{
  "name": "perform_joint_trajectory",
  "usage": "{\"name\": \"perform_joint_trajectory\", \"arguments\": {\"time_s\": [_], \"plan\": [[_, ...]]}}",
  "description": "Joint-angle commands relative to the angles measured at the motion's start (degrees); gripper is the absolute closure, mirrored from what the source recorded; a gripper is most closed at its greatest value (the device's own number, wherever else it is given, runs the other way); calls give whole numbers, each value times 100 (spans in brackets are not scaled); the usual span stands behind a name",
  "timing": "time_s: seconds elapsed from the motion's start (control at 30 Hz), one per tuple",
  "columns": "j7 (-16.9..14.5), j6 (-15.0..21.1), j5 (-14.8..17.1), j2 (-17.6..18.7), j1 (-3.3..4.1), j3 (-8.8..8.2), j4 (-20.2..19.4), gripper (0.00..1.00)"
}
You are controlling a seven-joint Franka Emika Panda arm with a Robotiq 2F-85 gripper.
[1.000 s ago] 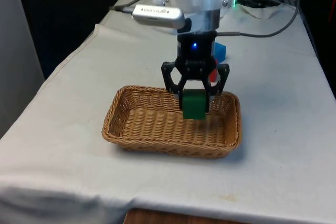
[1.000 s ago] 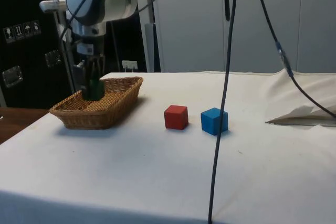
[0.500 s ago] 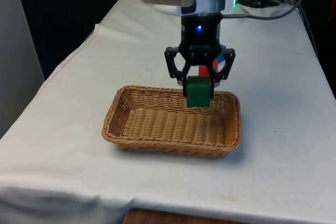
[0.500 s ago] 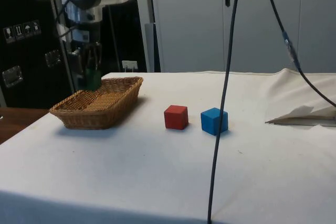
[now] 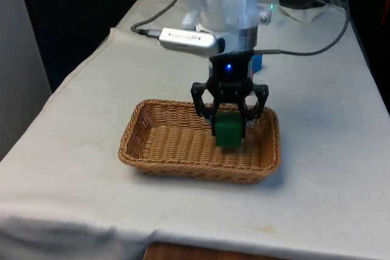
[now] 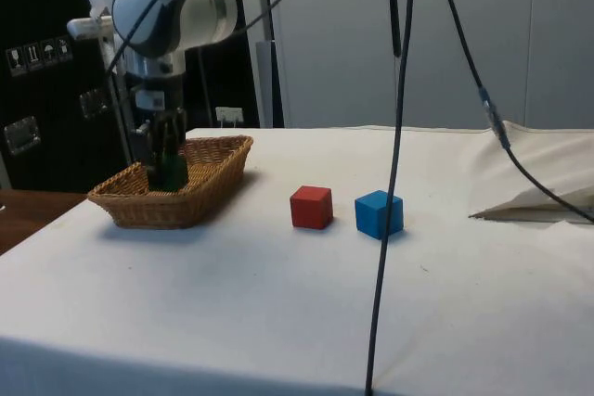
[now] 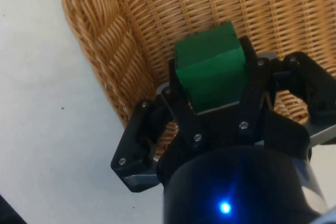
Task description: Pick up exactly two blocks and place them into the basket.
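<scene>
Front view: gripper (image 5: 230,127) clenched on green block (image 5: 229,132), low inside basket (image 5: 146,150), toward front view's right end. Basket floor directly beneath block, so you need only release. Red block (image 6: 311,207), blue block (image 6: 379,213) on cloth, well apart from basket.

Gripper (image 5: 230,127) with green block (image 5: 229,133) is lowered a little further into the wicker basket (image 5: 146,150). Block is now held low over the basket floor, toward the front view's right.
</scene>
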Motion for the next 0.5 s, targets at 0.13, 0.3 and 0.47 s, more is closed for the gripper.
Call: {"name": "perform_joint_trajectory", "arguments": {"time_s": [0.13, 0.3, 0.47], "plan": [[-201, 132, 258, 172, -57, 92, 34, 98], [-321, 183, 430, 286, 0, 23, 6, 78], [-401, 218, 516, 355, -52, 92, 52, 38]]}}
